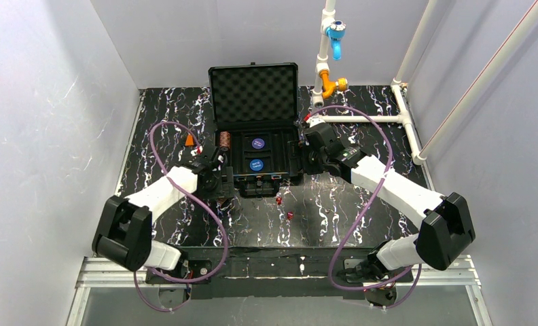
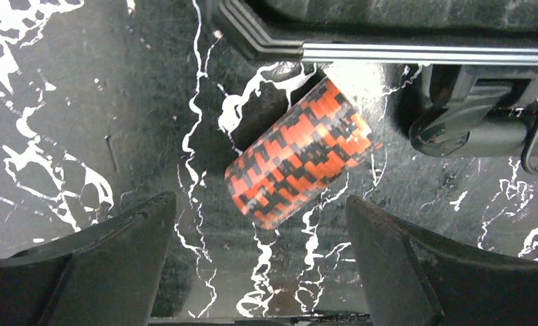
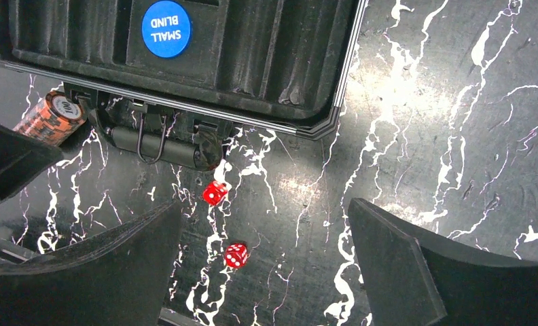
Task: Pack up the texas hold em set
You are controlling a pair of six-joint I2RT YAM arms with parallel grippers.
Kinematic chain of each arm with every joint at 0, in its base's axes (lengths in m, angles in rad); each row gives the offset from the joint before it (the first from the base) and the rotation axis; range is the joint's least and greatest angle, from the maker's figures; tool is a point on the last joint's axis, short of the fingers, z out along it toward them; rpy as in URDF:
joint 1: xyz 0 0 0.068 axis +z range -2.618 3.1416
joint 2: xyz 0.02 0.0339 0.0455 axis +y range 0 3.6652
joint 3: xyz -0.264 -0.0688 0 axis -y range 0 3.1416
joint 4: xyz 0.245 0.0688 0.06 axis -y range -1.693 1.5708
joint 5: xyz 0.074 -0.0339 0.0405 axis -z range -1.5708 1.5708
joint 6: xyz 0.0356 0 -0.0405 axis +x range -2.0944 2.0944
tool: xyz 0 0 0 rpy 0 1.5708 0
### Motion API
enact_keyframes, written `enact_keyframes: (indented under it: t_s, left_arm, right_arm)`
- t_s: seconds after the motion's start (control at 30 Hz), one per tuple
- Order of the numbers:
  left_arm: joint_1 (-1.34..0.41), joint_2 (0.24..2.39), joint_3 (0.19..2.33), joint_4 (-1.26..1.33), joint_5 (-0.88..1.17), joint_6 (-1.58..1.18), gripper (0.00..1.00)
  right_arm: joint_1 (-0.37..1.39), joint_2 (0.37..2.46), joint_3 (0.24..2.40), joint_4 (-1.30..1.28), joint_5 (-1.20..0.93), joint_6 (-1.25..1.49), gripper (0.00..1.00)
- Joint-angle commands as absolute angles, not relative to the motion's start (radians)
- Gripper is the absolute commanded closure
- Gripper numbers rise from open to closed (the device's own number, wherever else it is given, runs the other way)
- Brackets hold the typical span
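Off the front-left corner of the briefcase (image 1: 254,92), my left gripper (image 2: 258,204) hangs with jaws spread wide and empty over a chip stack (image 2: 300,153). It lies on its side on the table (image 2: 83,102), skewed across my fingers' line. Fetching it looks like the step in hand: I would turn the wrist to square up, drop, close, then carry it to the tray (image 3: 266,47). Two blue discs (image 1: 257,143) sit there. Before the case lie two red dice (image 3: 215,193), loose. My right gripper (image 3: 265,207) hovers near them, jaws equally wide, holding nothing.
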State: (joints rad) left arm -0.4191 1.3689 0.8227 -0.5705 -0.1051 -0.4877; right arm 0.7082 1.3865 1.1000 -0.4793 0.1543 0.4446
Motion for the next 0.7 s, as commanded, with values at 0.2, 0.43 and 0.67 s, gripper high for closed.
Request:
enact_keyframes:
  t_s: [0.2,0.43,0.67]
  left_arm:
    - [-0.438,1.510,0.882,-0.522,-0.140,-0.439,0.07]
    - [-0.444,1.569,0.883,-0.490,-0.117,-0.430,0.15]
    - [-0.468,1.590,0.877,-0.476,-0.068,-0.453,0.32]
  right_arm:
    - [0.704,1.346,1.083,-0.480,0.160,0.433,0.00]
    - [0.703,1.351,1.072,-0.485,0.167,0.432,0.00]
    - [0.700,1.363,1.079,-0.494,0.182,0.430,0.00]
